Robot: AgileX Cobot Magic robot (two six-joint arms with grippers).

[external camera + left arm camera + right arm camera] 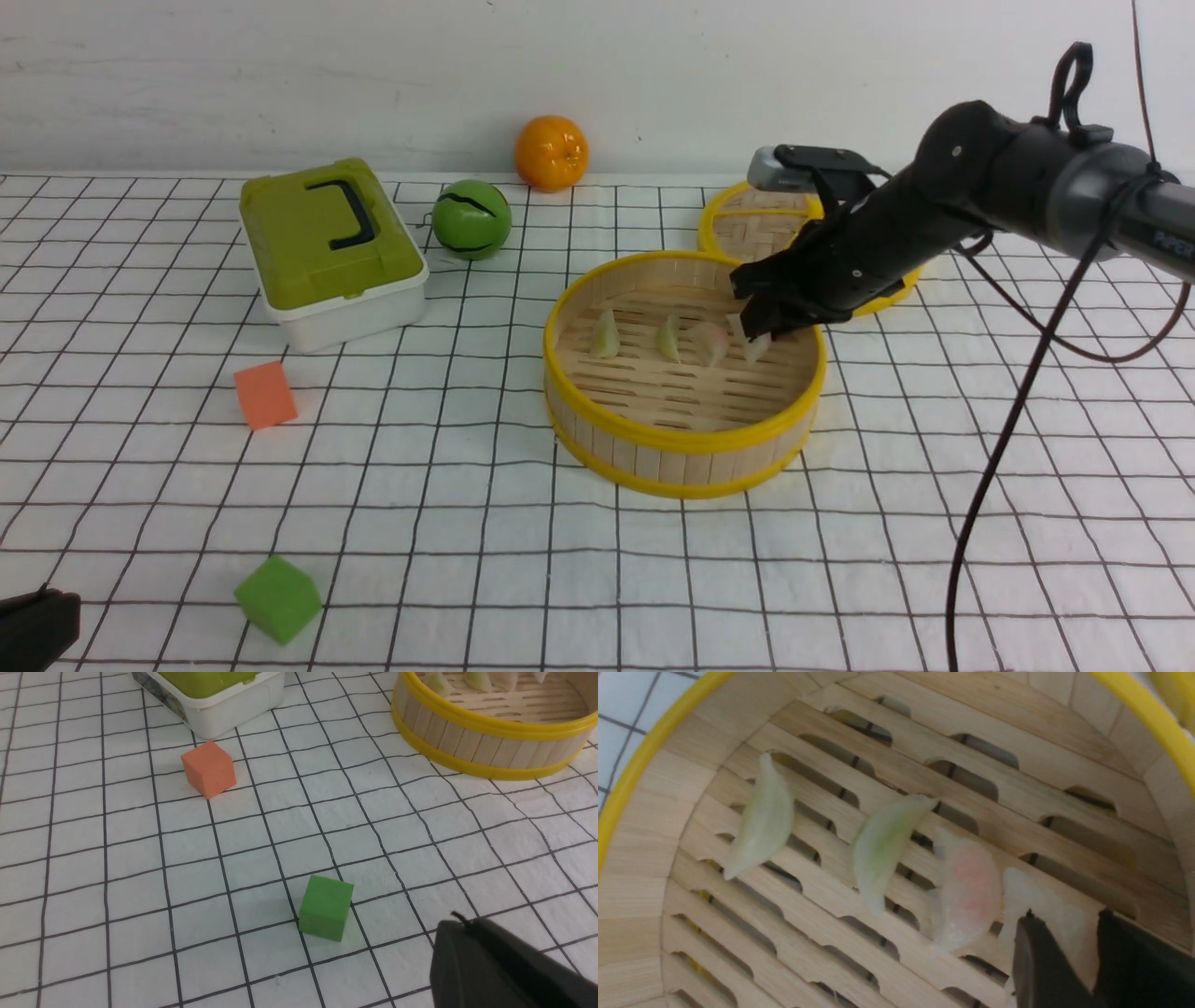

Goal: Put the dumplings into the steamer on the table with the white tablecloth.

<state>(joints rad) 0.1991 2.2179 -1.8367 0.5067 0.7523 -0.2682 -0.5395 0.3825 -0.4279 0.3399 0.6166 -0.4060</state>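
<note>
The steamer [686, 443] stands mid-table on the white tablecloth [448, 485]. On its slatted floor lie two pale green dumplings [605, 336] [668, 338] and a whitish-pink one [709, 343]; the right wrist view shows them in a row [761, 819] [882, 844] [969, 891]. My right gripper [758, 331] reaches over the far rim into the steamer, shut on a fourth, whitish dumpling [1036, 891] just above the slats beside the pink one. The left gripper [451, 926] is shut and empty, low at the near left, left of the green cube.
An orange foam cube [265, 394] and a green foam cube [277, 598] sit on the left of the cloth. A green-lidded box [331, 243], a green ball [471, 219] and an orange [551, 152] stand at the back. A woven disc [766, 219] lies behind the steamer.
</note>
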